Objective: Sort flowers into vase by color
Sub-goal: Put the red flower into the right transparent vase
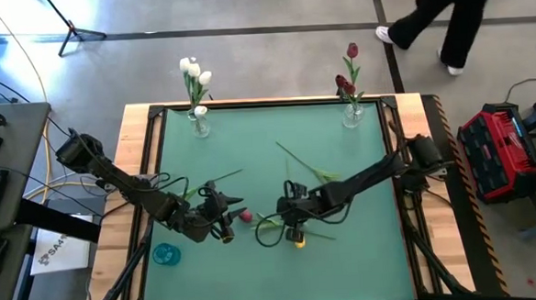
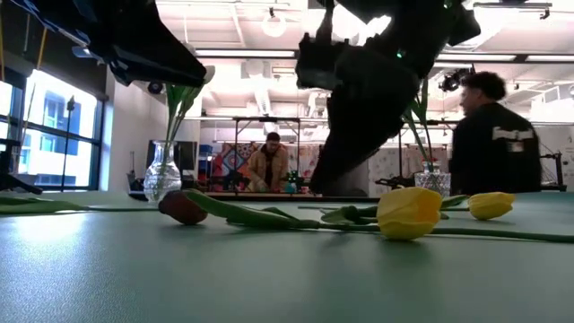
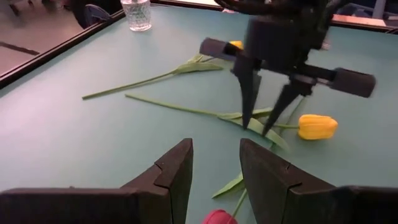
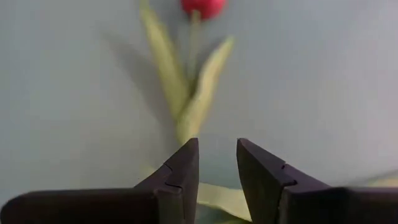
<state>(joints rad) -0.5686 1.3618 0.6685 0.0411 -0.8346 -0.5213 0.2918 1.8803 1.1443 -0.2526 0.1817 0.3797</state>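
Both tools, left (image 1: pixel 228 227) and right (image 1: pixel 294 229), hung slightly open and empty at lower centre, over one red tulip (image 1: pixel 246 215) and two yellow tulips (image 1: pixel 300 243); the desk's (image 1: pixel 348 274) far border held two vases of tulips.

No text could be read: print on the white sheet (image 1: pixel 58 250) and the person's dark jacket (image 2: pixel 499 148) was illegible.

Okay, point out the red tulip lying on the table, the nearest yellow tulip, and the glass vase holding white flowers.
dark red tulip (image 2: pixel 182 207), low view, its head.
yellow tulip (image 2: pixel 409 213), low view, its head.
glass vase of white flowers (image 1: pixel 200 124), high view, its body.
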